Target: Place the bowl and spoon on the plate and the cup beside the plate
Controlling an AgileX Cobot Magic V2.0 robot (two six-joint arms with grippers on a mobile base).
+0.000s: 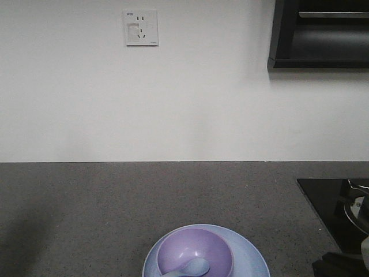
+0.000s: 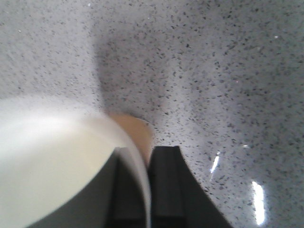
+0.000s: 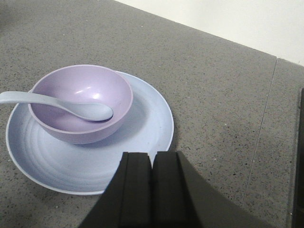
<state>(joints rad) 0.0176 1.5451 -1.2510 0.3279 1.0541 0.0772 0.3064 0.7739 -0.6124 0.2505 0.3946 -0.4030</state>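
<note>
On a grey counter point(image 2: 213, 71), the cup point(image 2: 52, 156) is pinched by the left gripper point(image 2: 145, 161), while the right gripper point(image 3: 152, 156) is closed, empty.

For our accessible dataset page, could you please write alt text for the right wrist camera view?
A purple bowl sits on a light blue plate on a speckled grey counter, with a pale spoon resting in the bowl, handle over the rim. The right gripper, jaws together, fills the bottom edge.
</note>
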